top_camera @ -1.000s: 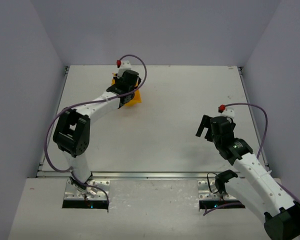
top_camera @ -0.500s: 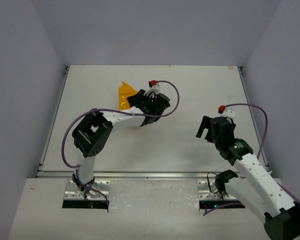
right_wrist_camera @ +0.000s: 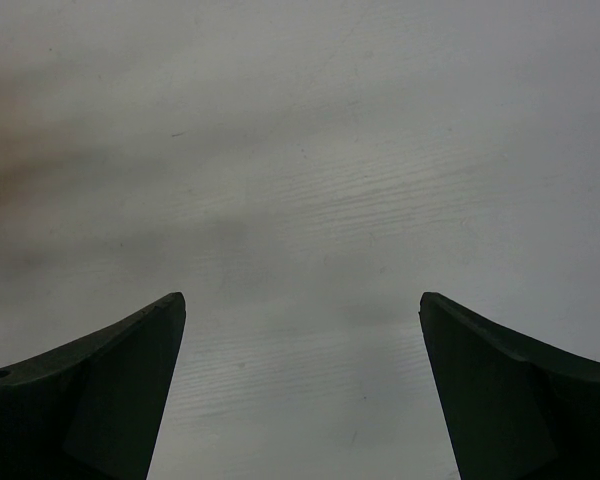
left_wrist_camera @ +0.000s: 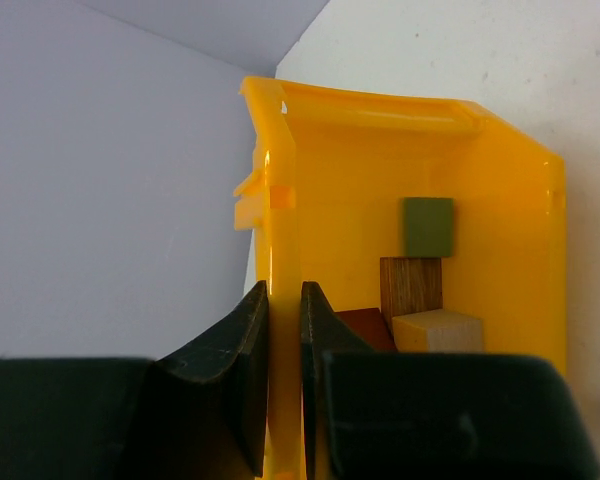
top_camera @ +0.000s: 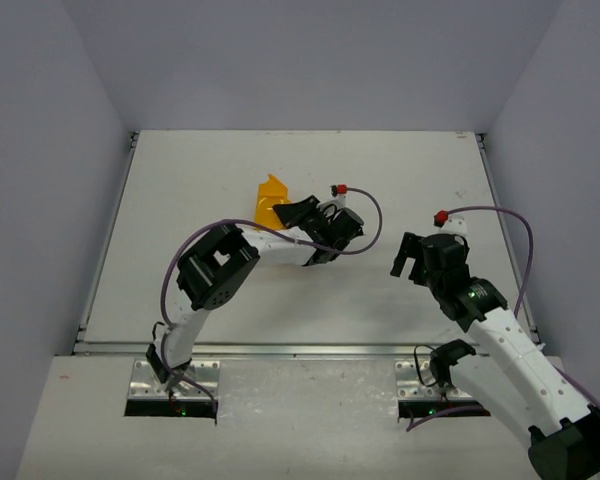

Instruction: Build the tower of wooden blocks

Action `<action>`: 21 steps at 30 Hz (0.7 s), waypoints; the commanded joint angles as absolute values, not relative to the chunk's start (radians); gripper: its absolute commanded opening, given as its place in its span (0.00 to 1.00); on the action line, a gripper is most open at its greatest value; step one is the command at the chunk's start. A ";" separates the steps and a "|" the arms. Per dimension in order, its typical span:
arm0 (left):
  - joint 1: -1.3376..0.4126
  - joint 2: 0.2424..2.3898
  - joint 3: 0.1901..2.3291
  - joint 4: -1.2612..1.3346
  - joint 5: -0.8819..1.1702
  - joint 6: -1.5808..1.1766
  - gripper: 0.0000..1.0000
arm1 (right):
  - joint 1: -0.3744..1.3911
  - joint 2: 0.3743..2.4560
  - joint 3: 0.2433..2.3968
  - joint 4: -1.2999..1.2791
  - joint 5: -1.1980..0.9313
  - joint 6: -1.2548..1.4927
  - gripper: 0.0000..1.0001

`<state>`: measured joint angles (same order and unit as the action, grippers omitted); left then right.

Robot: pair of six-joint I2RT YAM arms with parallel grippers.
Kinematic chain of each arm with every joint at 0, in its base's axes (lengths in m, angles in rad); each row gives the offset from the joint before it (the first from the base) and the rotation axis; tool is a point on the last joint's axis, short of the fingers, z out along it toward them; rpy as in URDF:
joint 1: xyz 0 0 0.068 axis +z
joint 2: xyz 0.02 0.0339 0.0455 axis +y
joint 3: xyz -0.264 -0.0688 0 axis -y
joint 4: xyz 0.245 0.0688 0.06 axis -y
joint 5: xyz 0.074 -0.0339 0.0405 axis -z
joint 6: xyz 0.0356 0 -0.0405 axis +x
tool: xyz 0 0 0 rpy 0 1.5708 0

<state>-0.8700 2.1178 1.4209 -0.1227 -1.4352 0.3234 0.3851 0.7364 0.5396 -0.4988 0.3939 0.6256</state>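
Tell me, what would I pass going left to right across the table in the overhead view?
Left arm's black elbow → yellow bin → left arm's red knob → right arm's fingers → right arm's red knob.

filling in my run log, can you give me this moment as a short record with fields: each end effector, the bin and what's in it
left end effector: shut on one side wall of the yellow bin
yellow bin: held by that wall, open side facing the left wrist camera
inside bin: green block, brown block, tan block, dark red block, bunched together
right end effector: open, holding nothing, over bare table
progress: all visible blocks are in the bin, nothing stacked yet
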 commanded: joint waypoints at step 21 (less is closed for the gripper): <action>-0.751 2.161 1.443 -0.409 -1.477 0.708 0.00 | 0.387 0.711 0.566 -0.477 0.411 0.604 0.99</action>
<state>-0.8073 2.1474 1.3551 -0.1079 -1.4042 0.8664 0.3851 0.7203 0.5396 -0.5012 0.3923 0.6086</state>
